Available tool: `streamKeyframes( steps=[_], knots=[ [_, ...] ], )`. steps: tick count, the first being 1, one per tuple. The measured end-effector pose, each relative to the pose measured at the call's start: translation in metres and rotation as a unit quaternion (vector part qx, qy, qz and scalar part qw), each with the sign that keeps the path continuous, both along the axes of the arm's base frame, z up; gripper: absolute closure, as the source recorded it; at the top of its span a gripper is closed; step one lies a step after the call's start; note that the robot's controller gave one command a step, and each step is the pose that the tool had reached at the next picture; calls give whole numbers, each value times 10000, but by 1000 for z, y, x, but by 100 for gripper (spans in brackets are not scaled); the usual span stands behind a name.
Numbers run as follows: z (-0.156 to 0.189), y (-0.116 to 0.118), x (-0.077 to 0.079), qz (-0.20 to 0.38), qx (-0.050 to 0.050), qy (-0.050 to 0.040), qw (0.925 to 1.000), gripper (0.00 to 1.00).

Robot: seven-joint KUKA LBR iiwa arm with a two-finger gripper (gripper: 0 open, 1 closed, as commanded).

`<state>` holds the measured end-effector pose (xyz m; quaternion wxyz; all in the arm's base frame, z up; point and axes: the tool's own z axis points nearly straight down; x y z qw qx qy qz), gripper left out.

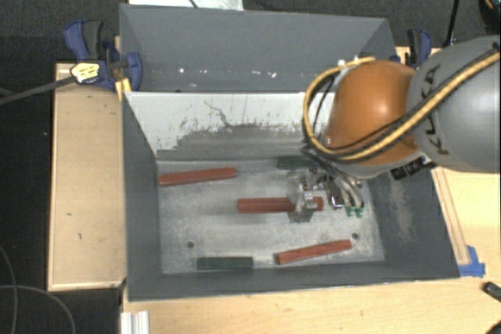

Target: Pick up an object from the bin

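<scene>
My gripper (305, 203) is down at the bin floor, right of the middle, under the orange wrist cover. It sits on the right end of a red stick (262, 206) that lies flat and points left. A bit of red shows just past the gripper on its right side. Whether the stick is held I cannot tell. A dark green stick (291, 163) lies just behind the gripper, partly hidden by the arm. Another red stick (313, 252) lies in front of it, slightly tilted.
A third red stick (197, 177) lies at the back left of the floor. A dark green stick (225, 263) lies along the front wall at the left. The arm and its cables cover the bin's right back corner.
</scene>
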<state>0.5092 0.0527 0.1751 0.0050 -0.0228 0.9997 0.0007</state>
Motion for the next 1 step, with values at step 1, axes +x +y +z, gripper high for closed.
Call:
streamKeyframes(
  steps=[1],
  knots=[
    [21, 0, 1, 6, -3, 21, 10000, 100]
  ],
)
